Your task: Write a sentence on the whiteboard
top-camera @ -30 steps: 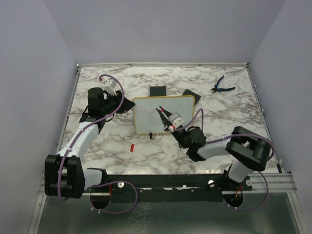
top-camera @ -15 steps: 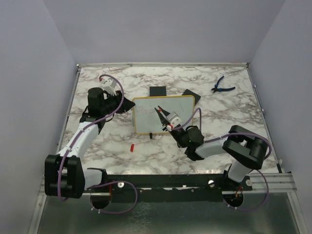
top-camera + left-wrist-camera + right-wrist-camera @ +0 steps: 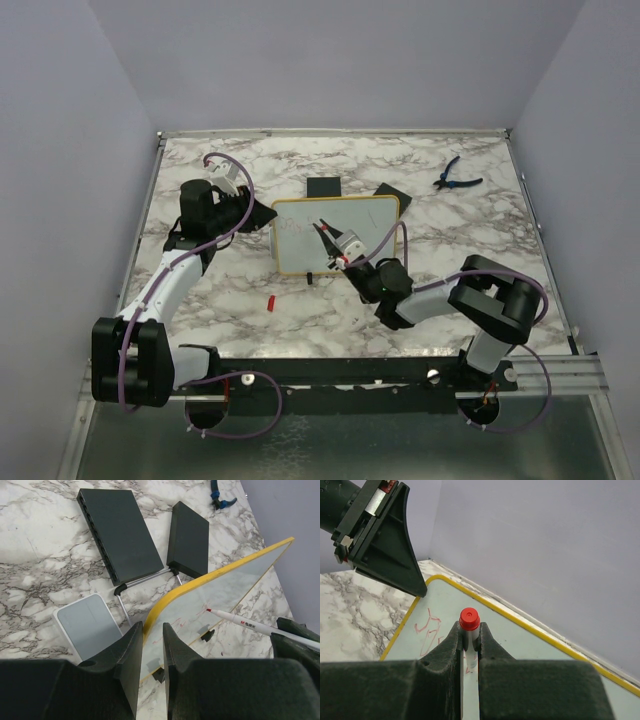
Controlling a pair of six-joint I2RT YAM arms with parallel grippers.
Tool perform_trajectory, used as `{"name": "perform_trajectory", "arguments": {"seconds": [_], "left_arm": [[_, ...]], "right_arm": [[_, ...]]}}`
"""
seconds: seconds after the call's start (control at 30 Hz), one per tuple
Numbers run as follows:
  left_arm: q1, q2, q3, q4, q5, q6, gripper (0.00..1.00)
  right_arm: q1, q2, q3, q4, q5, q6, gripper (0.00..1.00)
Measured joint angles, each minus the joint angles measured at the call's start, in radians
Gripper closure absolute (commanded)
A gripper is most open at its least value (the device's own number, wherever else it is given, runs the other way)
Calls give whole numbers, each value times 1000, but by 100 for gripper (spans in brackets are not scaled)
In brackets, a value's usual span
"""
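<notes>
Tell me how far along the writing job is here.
Done: a few red strokes of the sentence near the left end of the whiteboard. In hand: left gripper clamps its frame, right gripper holds the marker at it. Left: most of the surface is blank.

High overhead view, two close wrist views, all sharing whiteboard (image 3: 365,215)

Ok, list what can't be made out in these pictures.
Faint red scribble: unreadable; too small in top view, partly behind right fingers in right wrist view.
White red-tipped marker pen: tip contact with yellow-framed white board unclear; right wrist view looks along its barrel.
Blue-handled pliers: cut by left wrist view's top edge.
</notes>
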Motion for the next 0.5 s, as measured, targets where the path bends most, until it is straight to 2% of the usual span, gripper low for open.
{"name": "perform_trajectory", "arguments": {"seconds": [0.5], "left_arm": [[0,0,0,0,-3,1,76]], "right_arm": [[0,8,-2,1,4,1,99]]}}
